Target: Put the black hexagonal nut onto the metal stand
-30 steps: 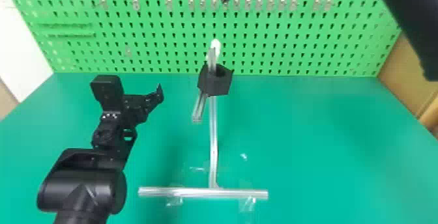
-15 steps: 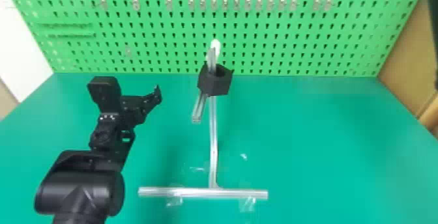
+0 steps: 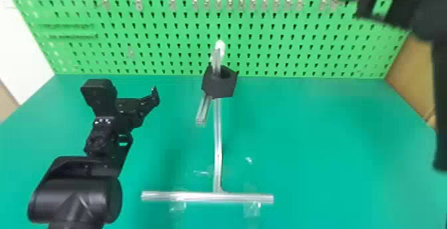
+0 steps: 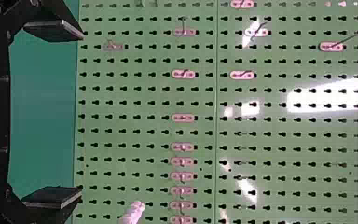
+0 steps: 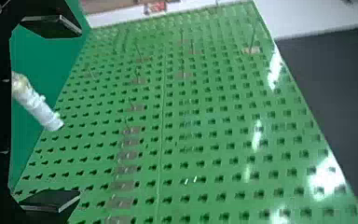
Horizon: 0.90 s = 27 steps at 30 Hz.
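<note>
On the metal stand (image 3: 218, 145), the black hexagonal nut (image 3: 219, 87) sits around the slanted bar (image 3: 203, 112), probably borne by it, so the left gripper (image 4: 82, 114) and right gripper (image 5: 80, 113) (both spread wide, empty) needn't hold it.

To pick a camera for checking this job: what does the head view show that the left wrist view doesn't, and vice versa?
Head view: the black nut on the metal stand, and the right arm.
Left wrist view: bright glare on the pegboard.
Both: the pegboard, small metal clips, the green table, the stand's pale tip and the left hand.
</note>
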Motion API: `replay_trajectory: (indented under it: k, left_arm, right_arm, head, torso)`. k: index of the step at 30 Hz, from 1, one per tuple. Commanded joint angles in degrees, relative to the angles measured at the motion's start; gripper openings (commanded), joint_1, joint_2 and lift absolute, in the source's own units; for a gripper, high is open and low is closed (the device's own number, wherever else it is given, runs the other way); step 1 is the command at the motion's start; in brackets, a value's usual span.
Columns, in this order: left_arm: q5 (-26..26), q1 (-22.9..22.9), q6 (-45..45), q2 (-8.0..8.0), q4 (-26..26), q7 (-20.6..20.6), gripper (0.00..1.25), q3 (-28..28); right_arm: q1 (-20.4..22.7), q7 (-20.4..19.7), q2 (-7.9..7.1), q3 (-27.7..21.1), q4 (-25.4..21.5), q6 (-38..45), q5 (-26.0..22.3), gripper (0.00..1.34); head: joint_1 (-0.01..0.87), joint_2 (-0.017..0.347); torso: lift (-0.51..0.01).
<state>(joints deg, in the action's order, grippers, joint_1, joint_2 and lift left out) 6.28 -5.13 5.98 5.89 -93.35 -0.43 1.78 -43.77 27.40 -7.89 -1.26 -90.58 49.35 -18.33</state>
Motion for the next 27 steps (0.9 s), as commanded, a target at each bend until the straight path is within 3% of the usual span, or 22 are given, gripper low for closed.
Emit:
replay_trajectory:
  k: [1, 12, 18, 21, 25, 27]
  left_arm:
    - [0.2, -0.1, 0.0, 0.00, -0.1, 0.0, 1.13, -0.1]
    - [0.5, -0.4, 0.0, -0.09, -0.2, 0.0, 1.13, 0.0]
    - [0.6, -0.6, 0.0, -0.09, -0.2, 0.1, 1.13, -0.1]
    - [0.5, -0.5, 0.0, -0.09, -0.2, 0.6, 1.13, -0.2]
    - [0.4, -0.6, 0.0, -0.09, 0.1, 0.8, 1.13, -0.1]
    - [0.3, -0.6, 0.0, -0.09, 0.2, 0.8, 1.13, -0.1]
  right_arm:
    - [7.9, -4.5, 1.30, -2.6, 0.3, -8.9, -1.9, 1.25]
    - [19.4, -12.1, 4.46, -2.8, 5.6, -31.2, -2.3, 1.26]
    - [23.9, -16.7, 6.04, -0.6, 9.2, -44.9, 0.8, 1.26]
    - [25.7, -19.7, 6.04, 0.9, 10.9, -49.8, 0.8, 1.26]
    - [26.7, -20.1, 5.87, 1.4, 11.7, -50.6, 3.8, 1.26]
    - [27.3, -20.5, 5.16, 2.7, 13.1, -54.7, 4.4, 1.25]
  head:
    - [0.693, 0.081]
    - [0.693, 0.081]
    - [0.693, 0.081]
    - [0.693, 0.081]
    - [0.693, 0.081]
    - [0.693, 0.081]
  torso:
    - [-0.001]
    - [-0.001]
    - [-0.001]
    - [-0.001]
    - [-0.001]
    - [-0.001]
